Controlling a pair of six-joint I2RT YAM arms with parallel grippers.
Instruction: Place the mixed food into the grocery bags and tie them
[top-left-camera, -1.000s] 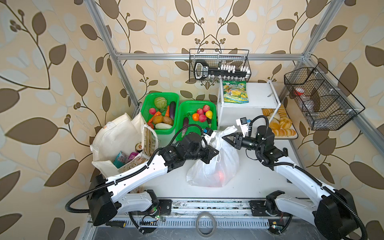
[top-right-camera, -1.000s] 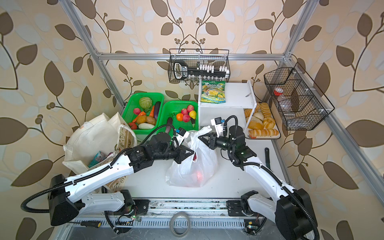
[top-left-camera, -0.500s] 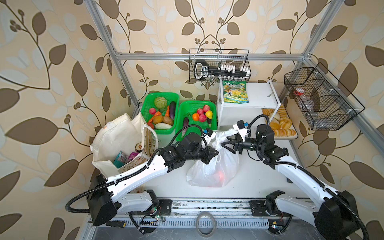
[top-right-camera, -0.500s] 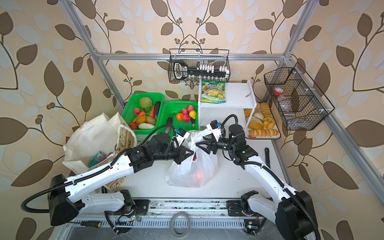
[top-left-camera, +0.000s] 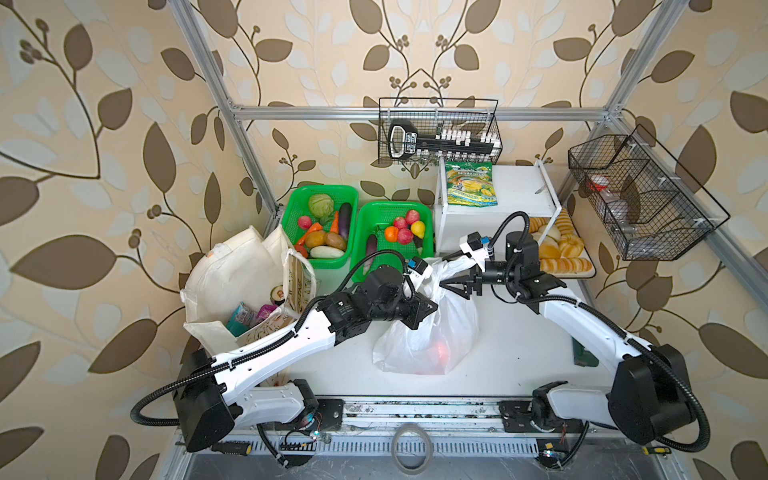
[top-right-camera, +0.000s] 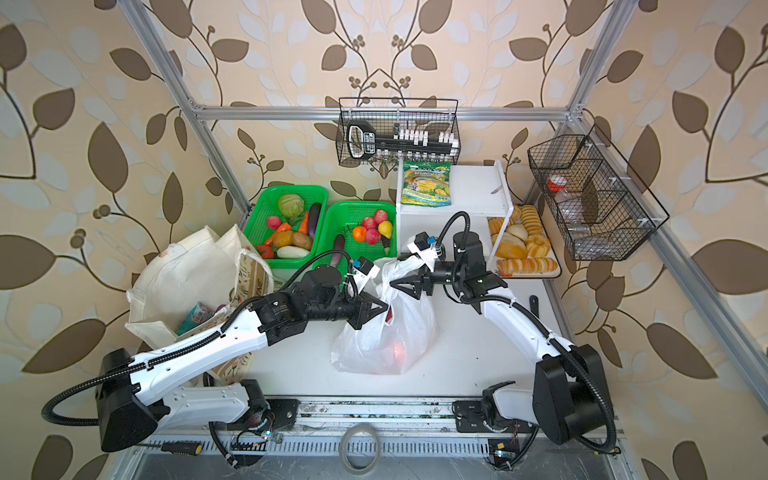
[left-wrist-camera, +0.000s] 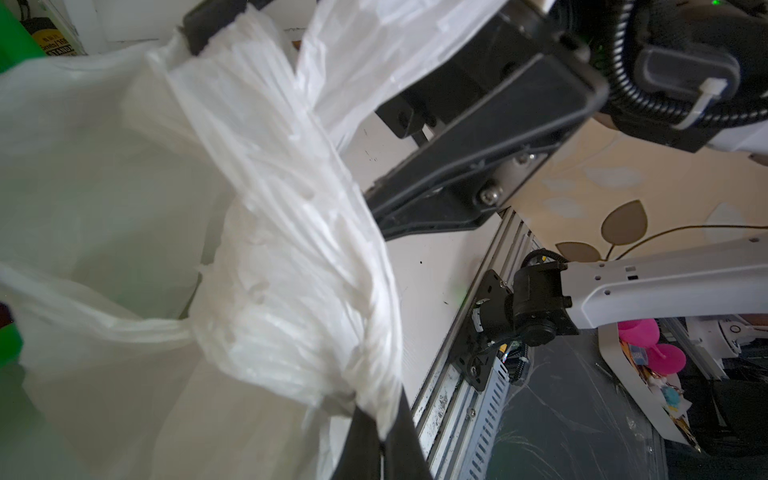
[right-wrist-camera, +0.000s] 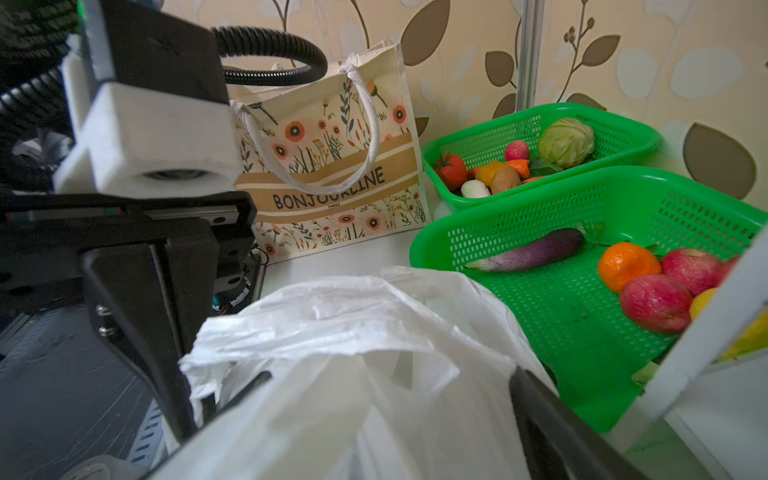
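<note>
In both top views we see the plastic bag (top-left-camera: 428, 345) (top-right-camera: 386, 340) sitting near the middle of the desk (top-left-camera: 511, 365), its neck drawn up between the 2 arms. A red fruit (top-left-camera: 441, 353) shows dimly through the film near its bottom. The left claw (top-left-camera: 430, 307) (top-right-camera: 380, 307) is clamped tight on a twisted handle of that bag. The right claw (top-left-camera: 451, 276) (top-right-camera: 405, 277) stands spread wide at the bag's neck. A white strip of plastic runs by its far finger, and we cannot tell whether the 2 touch. The cloth tote (top-left-camera: 232, 270) stands on the left of the desk, just beside the green baskets (top-left-camera: 324, 188). Inside it lie the blue snack pouch (top-left-camera: 240, 318), the purple packet (top-left-camera: 268, 311) and the small green can (top-left-camera: 277, 293).

From the left wrist, the twisted handle (left-wrist-camera: 291, 249) runs straight into the left claw (left-wrist-camera: 380, 440), pinched flat between its fingers. Beyond it, the right claw's fingers (left-wrist-camera: 457, 178) stand well apart with bag film between them.

From the right wrist, the bag's crumpled top (right-wrist-camera: 353, 332) fills the foreground. We see both fingers (right-wrist-camera: 540, 419) of the right claw beside it, gripping nothing; the plastic hides part of one. The tote's printed face (right-wrist-camera: 332, 174) stands upright behind, next to the baskets (right-wrist-camera: 457, 232).
</note>
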